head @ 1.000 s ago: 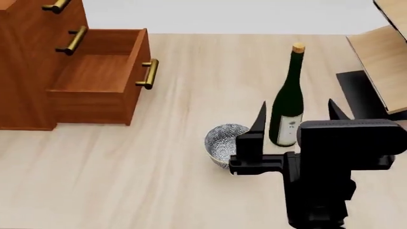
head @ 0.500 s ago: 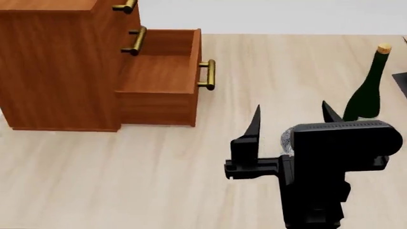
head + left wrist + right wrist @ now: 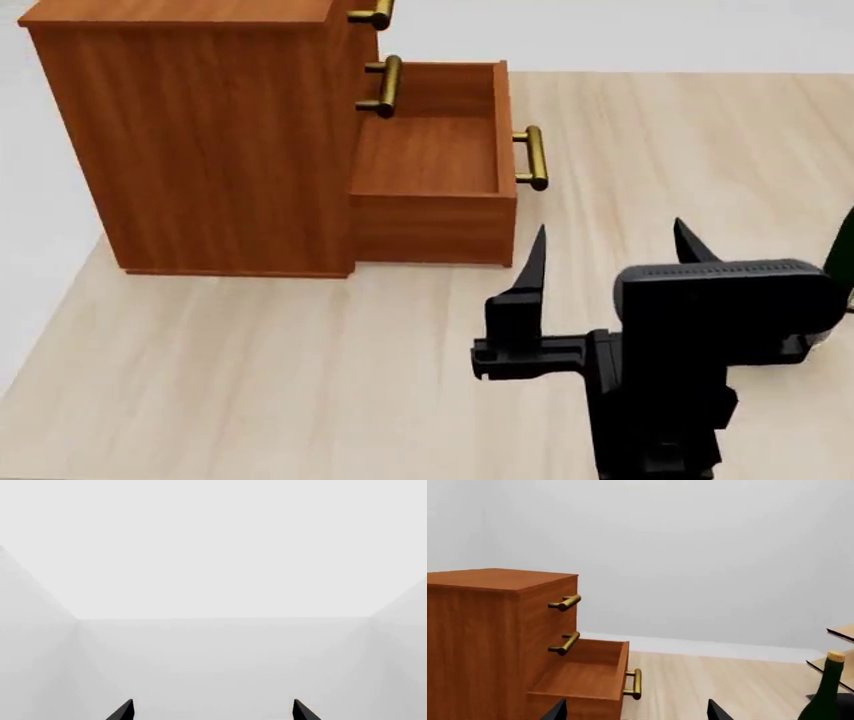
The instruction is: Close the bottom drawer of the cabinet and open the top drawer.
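Observation:
The reddish-brown cabinet (image 3: 200,140) stands at the table's far left. Its bottom drawer (image 3: 434,150) is pulled out, with the brass handle (image 3: 531,157) facing right. The middle drawer handle (image 3: 383,85) and the top drawer handle (image 3: 374,14) sit flush above; both drawers are shut. My right gripper (image 3: 611,245) is open and empty, in front of and to the right of the open drawer, apart from it. The right wrist view shows the cabinet (image 3: 487,630), the top drawer handle (image 3: 565,602), the open bottom drawer (image 3: 584,677) and my right gripper (image 3: 638,711). My left gripper (image 3: 212,711) is open, facing blank grey wall.
A dark green bottle (image 3: 826,690) stands to the right, only its edge (image 3: 842,250) showing in the head view. A pale wooden rack (image 3: 840,645) is beyond it. The table's left edge (image 3: 54,310) runs close beside the cabinet.
The head view has swung left: the cabinet has shifted right in the picture, the bottle has slid to the right edge, the patterned bowl is partly hidden behind the gripper, and the rack is out of sight. The right gripper stays open.

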Controlling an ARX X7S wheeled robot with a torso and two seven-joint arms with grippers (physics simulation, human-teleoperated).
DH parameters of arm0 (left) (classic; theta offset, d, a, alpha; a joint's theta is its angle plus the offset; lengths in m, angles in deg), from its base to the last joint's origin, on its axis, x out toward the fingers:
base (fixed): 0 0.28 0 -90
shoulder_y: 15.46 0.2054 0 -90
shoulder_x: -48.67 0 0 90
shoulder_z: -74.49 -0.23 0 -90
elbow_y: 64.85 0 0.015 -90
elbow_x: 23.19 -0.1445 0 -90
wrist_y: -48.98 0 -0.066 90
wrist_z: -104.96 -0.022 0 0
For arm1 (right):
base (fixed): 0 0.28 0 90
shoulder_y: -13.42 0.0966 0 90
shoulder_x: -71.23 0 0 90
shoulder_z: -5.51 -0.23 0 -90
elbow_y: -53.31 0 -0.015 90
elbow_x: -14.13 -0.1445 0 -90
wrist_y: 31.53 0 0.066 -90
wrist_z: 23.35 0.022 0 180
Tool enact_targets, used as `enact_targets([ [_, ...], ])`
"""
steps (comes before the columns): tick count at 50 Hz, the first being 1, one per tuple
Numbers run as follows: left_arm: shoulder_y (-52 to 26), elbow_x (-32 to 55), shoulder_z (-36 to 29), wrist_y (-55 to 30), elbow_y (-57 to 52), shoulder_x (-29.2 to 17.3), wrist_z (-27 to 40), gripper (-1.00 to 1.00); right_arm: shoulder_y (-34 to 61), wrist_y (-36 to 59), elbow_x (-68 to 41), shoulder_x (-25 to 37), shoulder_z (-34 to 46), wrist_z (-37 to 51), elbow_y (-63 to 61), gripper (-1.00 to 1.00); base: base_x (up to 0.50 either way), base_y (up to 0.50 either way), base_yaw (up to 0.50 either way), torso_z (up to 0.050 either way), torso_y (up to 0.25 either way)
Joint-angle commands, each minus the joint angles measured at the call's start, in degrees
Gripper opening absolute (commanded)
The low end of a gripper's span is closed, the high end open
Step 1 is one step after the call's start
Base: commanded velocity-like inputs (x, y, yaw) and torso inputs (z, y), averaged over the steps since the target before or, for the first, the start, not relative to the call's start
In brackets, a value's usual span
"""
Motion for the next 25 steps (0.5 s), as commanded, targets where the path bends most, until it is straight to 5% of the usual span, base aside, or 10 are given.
enact_targets([
  [1,-0.2,0.5,-0.2,0.3,0.1,0.2,0.3,1.0,-0.4,-0.3,-0.9,0.1,-0.4,-0.2,0.1,1.0,0.0,0.0,0.0,0.0,0.0],
  [11,-0.3,0.9,0.1,0.6,-0.3,0.4,0.9,1.0,-0.5,-0.4,-1.1,0.4,-0.4,0.1,-0.1,1.0,0.0,0.0,0.0,0.0,0.0],
  [25,-0.5,2.0,0.5,-0.3,0.1,0.4,1.7,1.0,-0.6,-0.4,-1.4,0.6,-0.2,0.4,-0.2,1.0,0.31,0.0,0.0,0.0,0.0],
])
